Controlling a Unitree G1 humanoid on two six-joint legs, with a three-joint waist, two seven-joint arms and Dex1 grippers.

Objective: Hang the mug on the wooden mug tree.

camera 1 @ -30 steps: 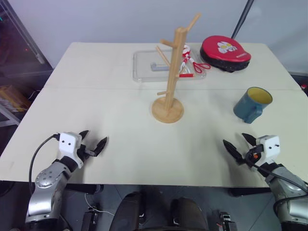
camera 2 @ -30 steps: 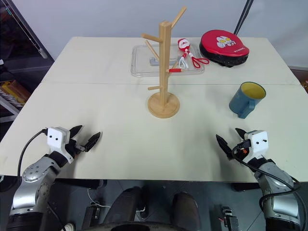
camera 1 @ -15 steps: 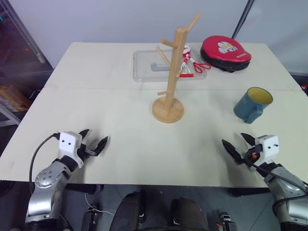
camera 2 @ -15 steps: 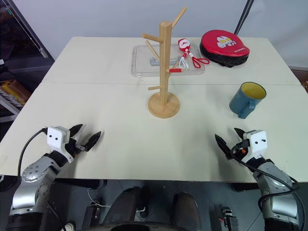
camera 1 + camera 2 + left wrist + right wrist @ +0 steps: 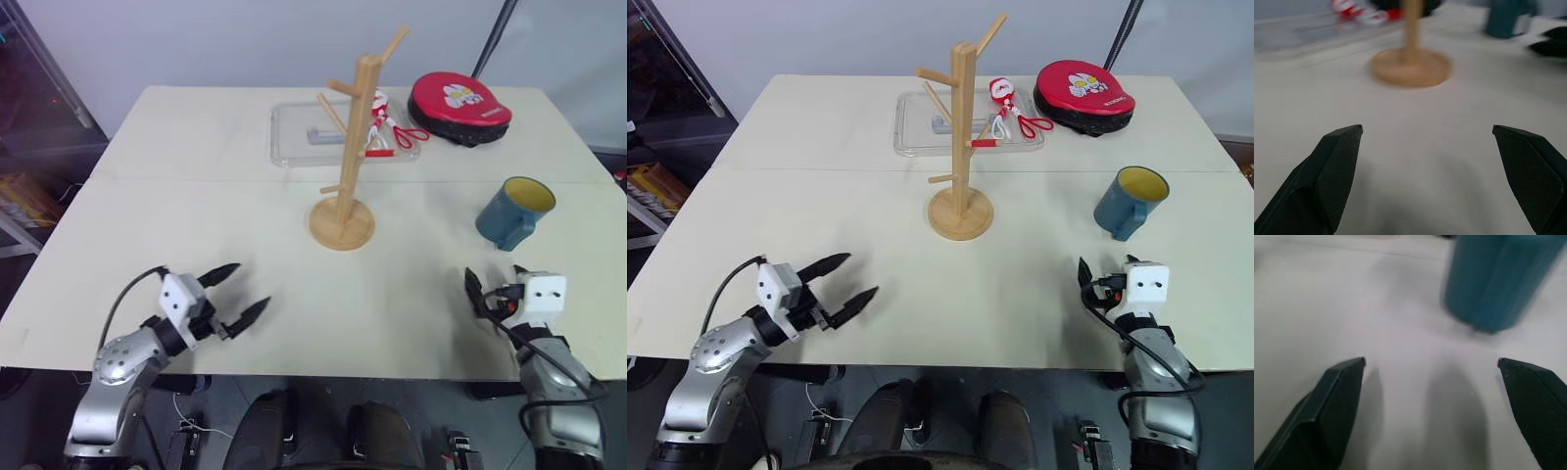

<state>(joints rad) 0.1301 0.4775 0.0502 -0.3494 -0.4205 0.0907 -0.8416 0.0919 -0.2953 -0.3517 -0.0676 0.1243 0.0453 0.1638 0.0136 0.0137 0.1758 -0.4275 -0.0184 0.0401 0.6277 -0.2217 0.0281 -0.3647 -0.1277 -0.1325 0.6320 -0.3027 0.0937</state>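
Note:
The teal-blue mug (image 5: 514, 211) with a yellow inside stands upright at the right of the cream table, its handle toward the front. The wooden mug tree (image 5: 345, 221) stands at the table's centre, all its pegs bare. My left gripper (image 5: 245, 289) hovers open near the front left edge, pointing toward the tree's round base (image 5: 1410, 66). Near the front right edge my right gripper (image 5: 493, 284) is open, with nothing between its fingers. It points at the mug (image 5: 1496, 281), which stands a short way ahead of it.
A clear plastic tray (image 5: 294, 132) lies behind the tree, with red-and-white scissors (image 5: 392, 127) at its right end. A red round pad (image 5: 458, 106) sits at the back right. The table's front edge runs just below both grippers.
My left gripper has moved right and swung toward the mug tree. My right gripper has turned from pointing inward to pointing straight at the mug. Both stay open.

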